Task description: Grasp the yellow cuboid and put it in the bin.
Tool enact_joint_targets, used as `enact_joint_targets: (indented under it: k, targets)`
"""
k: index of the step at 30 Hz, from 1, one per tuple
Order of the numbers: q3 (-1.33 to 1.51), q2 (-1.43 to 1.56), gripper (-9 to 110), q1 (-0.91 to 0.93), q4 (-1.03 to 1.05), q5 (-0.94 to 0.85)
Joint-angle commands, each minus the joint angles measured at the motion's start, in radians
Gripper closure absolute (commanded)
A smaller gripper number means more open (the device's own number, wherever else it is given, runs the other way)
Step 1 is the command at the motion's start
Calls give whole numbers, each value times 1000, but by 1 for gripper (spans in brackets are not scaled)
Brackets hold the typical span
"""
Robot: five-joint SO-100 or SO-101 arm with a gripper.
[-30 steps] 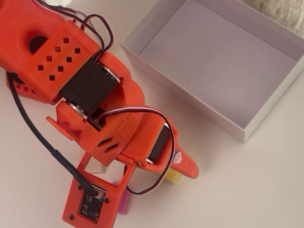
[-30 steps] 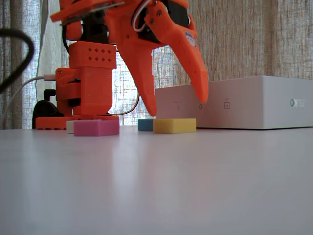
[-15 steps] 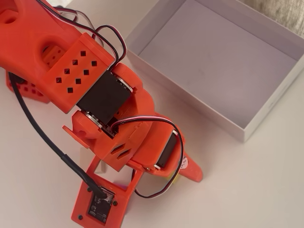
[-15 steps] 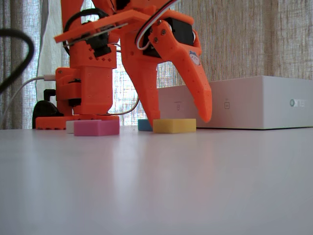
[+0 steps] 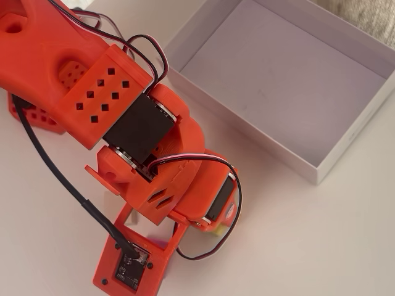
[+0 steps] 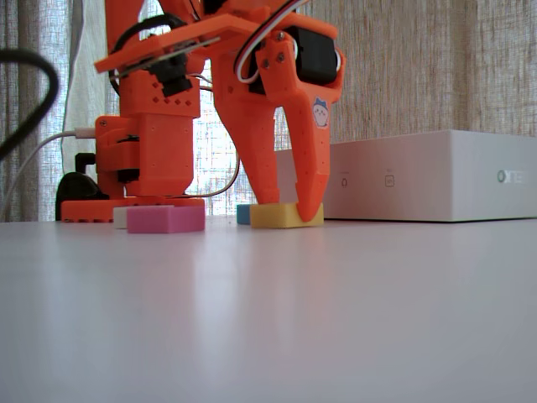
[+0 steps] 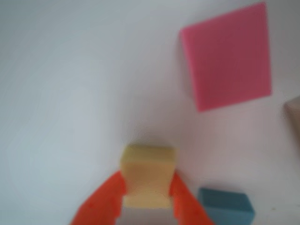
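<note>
Now my orange two-finger gripper [image 6: 287, 214] has closed onto the small matte yellow cuboid [image 6: 281, 217], and that is the change that matters: in the wrist view both fingers press against its two opposite sides, with the yellow cuboid [image 7: 147, 180] seated between them and no gap showing. It sits flat on the pale surface [image 6: 268, 319], so I judge the grasp made but the lift not yet begun.

Half a second ago my jaws stood wide, one fingertip to either side of the block with clear air between; a second ago they hung higher, above it. Since then I have come down and pinched in, and the block sits slightly further left in the fixed view, as if nudged a little by the closing.

Just beyond the cuboid, the small blue block [image 7: 226, 205] lies close beside my finger, near but apart. Farther off to the left in the fixed view rests the flat pink square block [image 6: 165, 219], with a cream-white block [image 6: 120, 217] peeping out behind it; none of these has shifted.

Farthest back stands the large shallow white cardboard bin [image 5: 308, 157], empty, its near wall just beyond my gripper. I expect to need height to clear that wall.
</note>
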Motion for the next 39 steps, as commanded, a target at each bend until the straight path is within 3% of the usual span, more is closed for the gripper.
enact_joint_targets:
  k: [1, 10, 17, 21, 30, 39]
  targets:
    - [-8, -11, 110, 8, 8, 6]
    - [-256, 143, 110, -5, 64, -75]
    - [-480, 310, 110, -127, 48, -184]
    - [-480, 407, 110, -275, 38, -265]
    - [-443, 469, 110, -632, 236, -281]
    - [-67, 466, 107, -701, 196, -281]
